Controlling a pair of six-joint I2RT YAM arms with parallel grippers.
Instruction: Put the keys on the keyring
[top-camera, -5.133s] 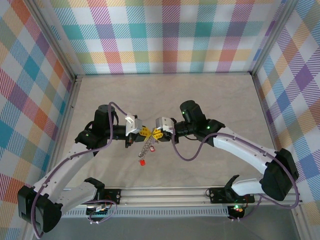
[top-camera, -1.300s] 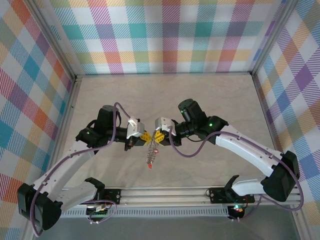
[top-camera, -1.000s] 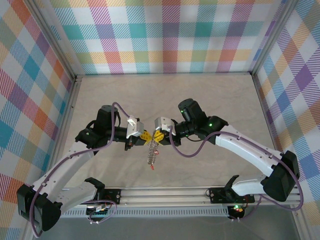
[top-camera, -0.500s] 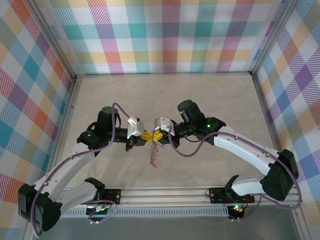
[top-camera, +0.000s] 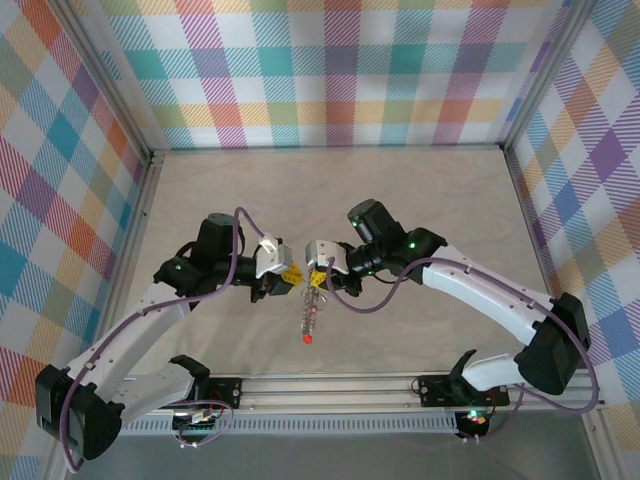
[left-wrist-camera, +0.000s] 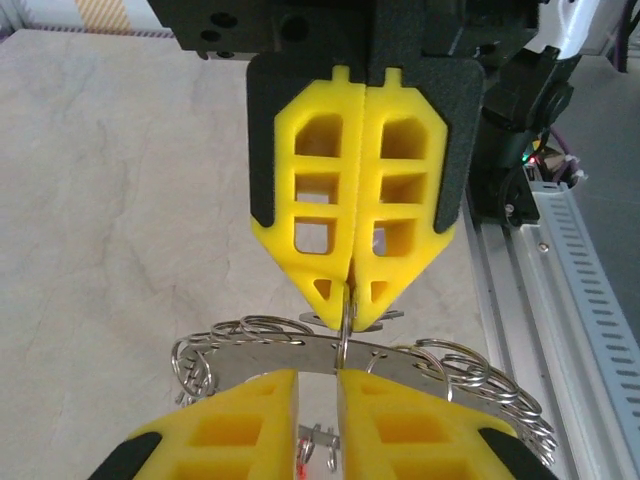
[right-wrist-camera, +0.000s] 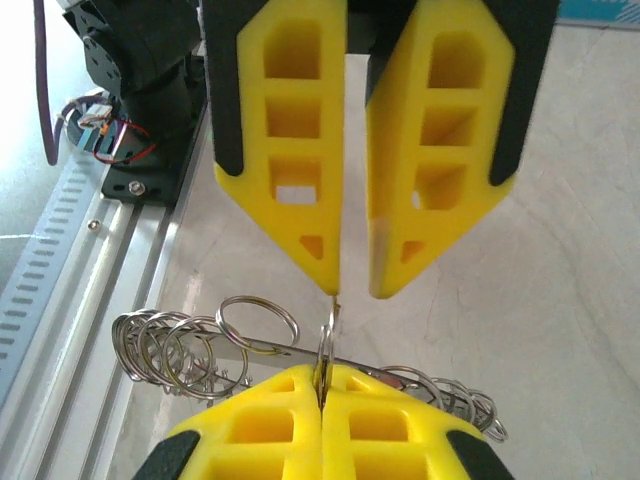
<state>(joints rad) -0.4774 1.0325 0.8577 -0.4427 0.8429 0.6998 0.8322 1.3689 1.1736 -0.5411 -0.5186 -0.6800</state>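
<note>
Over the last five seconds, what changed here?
The left gripper and right gripper eased slightly toward the robot. The keyring swung rightward, its red key now nearer. The left stands slightly open; the right is shut on a keyring loop. Unchanged: grippers tip to tip, keyring hanging below.

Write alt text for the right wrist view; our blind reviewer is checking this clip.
The yellow right claw, at the bottom, is shut on an upright loop of the silver keyring, a bar strung with wire loops above a pale table. The left claw points at that loop from the top, jaws slightly apart.
</note>
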